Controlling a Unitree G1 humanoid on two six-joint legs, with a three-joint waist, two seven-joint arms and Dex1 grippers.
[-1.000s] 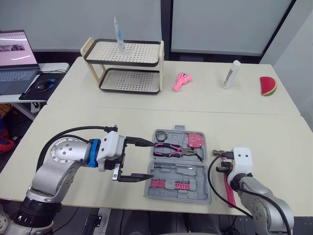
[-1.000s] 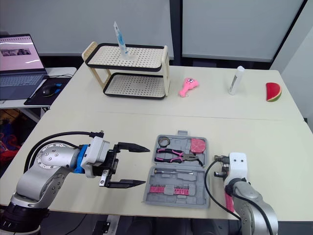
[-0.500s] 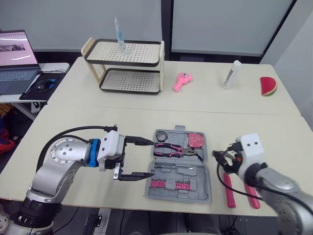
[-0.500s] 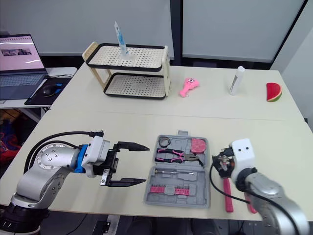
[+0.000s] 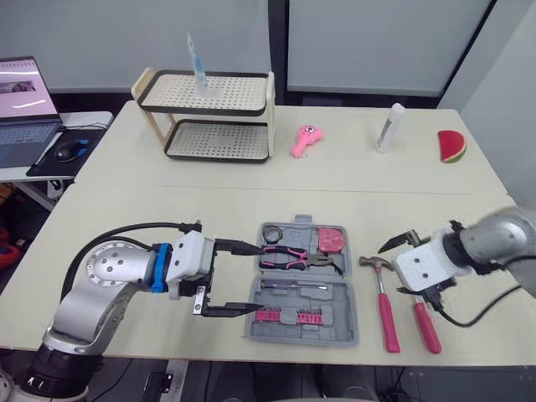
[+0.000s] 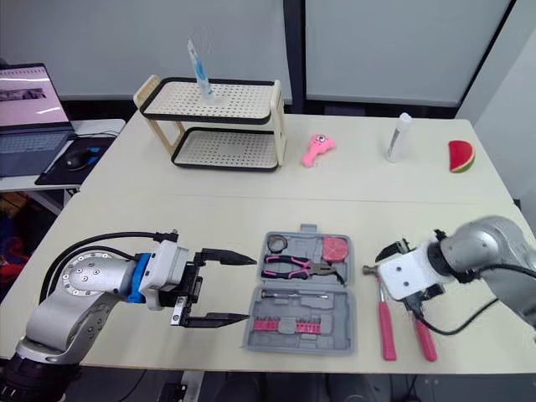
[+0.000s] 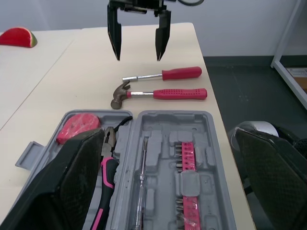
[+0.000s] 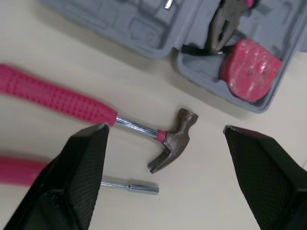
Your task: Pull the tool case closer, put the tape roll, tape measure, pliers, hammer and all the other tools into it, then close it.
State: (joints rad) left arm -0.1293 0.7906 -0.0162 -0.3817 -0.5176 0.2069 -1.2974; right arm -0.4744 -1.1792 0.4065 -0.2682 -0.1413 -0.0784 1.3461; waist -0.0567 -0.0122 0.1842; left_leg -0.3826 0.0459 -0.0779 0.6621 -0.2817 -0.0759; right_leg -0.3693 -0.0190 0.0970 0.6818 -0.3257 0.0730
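Right wrist view showed the hammer (image 8: 115, 116) flat on the worktop (image 5: 209, 209) just right of the tool case (image 5: 335, 295), handle toward the robot, head below the part-open right jaws, farther from the wider-open left jaws.

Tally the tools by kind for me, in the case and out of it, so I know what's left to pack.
Hammer: 1, on the table
Pink-handled driver: 1, on the table
Pliers: 1, in the case
Tape measure: 1, in the case
Tape roll: 1, in the case
Screwdriver: 1, in the case
Bit strip: 1, in the case
Total: 7
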